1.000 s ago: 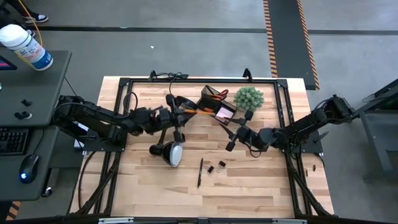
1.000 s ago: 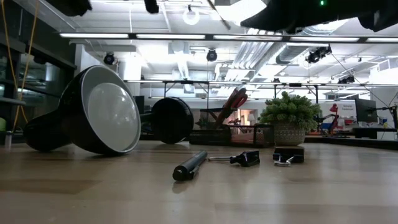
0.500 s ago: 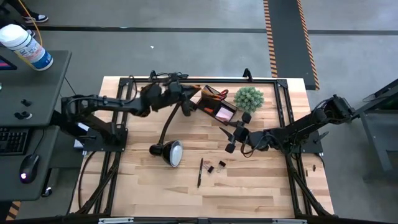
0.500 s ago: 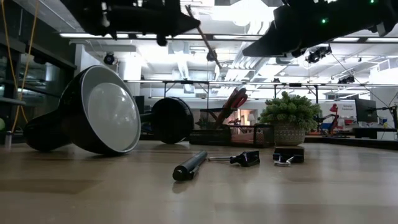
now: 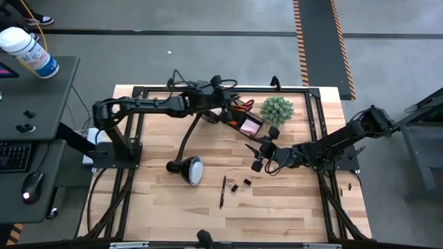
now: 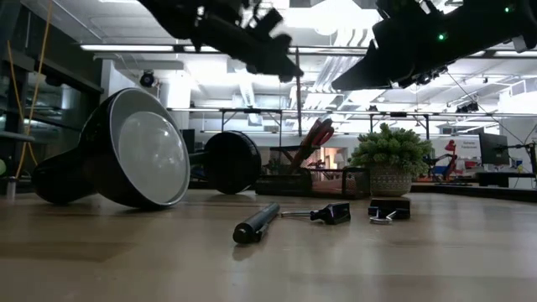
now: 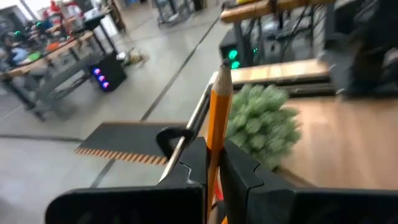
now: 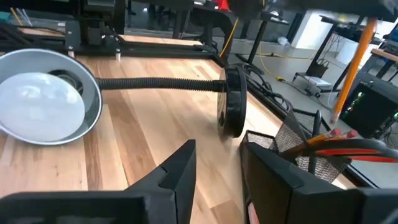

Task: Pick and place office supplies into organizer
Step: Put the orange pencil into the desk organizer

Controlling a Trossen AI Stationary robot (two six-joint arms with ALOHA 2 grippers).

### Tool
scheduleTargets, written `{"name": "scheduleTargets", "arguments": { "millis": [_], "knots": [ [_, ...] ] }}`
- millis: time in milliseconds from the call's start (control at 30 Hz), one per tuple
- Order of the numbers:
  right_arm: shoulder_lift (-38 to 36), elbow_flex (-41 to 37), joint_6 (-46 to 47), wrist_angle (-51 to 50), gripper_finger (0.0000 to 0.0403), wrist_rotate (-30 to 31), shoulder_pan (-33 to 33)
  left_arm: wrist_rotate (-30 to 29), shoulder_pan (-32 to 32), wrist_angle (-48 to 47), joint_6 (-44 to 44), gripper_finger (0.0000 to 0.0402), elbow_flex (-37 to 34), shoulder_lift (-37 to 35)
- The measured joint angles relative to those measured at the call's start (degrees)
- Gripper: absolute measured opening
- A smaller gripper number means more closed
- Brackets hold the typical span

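My left gripper (image 5: 223, 105) (image 7: 216, 146) hangs above the dark mesh organizer (image 5: 239, 114) (image 6: 310, 180) at the table's far side, shut on a yellow-orange pencil (image 7: 219, 106) (image 6: 296, 92). Red-handled scissors (image 6: 315, 134) (image 8: 348, 148) stand in the organizer's cup, and a pink pad (image 5: 247, 125) lies in its lower part. A black pen (image 5: 223, 192) (image 6: 256, 222) and two binder clips (image 5: 240, 185) (image 6: 336, 213) lie flat on the table nearer the front. My right gripper (image 5: 257, 155) (image 8: 217, 168) hovers open to the right of the table's middle, nothing between its fingers. My left gripper pinches the pencil's shaft (image 7: 214, 155) between its two fingers. The fingers come about level from the table's left and lie across the pencil. The pencil (image 6: 297, 109) stands upright, most of its length hanging below the fingers, clear of the table, beside the scissors' handles.
A black desk lamp lies on the table, its head (image 5: 188, 168) (image 6: 126, 151) left of the pen, its neck (image 5: 185, 138) running back to its base (image 6: 232, 161). A green spiky plant (image 5: 277, 109) (image 6: 390, 151) stands right of the organizer. A black frame (image 5: 208, 88) borders the table.
My left gripper has swung from above the lamp's neck toward the table's far edge and to the right, to above the organizer, carrying the pencil. The pencil has turned from slanting to upright. My right gripper has sunk a little and rolled.
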Motion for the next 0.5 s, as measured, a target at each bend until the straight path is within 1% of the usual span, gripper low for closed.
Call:
{"name": "scheduleTargets", "arguments": {
  "millis": [133,300,400,500],
  "knots": [
    [0.0,0.0,0.2,-0.1,0.0122,-0.9,0.1,-2.0,0.8,-1.7,0.7,0.0000,2.0,3.3],
    [0.0,0.0,0.2,-0.4,0.0122,-1.1,0.1,-4.0,1.3,-2.8,0.1,0.0000,2.5,6.0],
    [0.0,0.0,0.2,-0.4,0.0122,-1.1,0.1,-3.4,1.8,-3.6,-0.6,0.0000,2.6,6.6],
    [0.0,0.0,0.3,-0.4,0.0122,-1.3,0.1,-3.3,2.5,-6.4,-1.8,0.0000,2.5,6.8]
  ]
}}
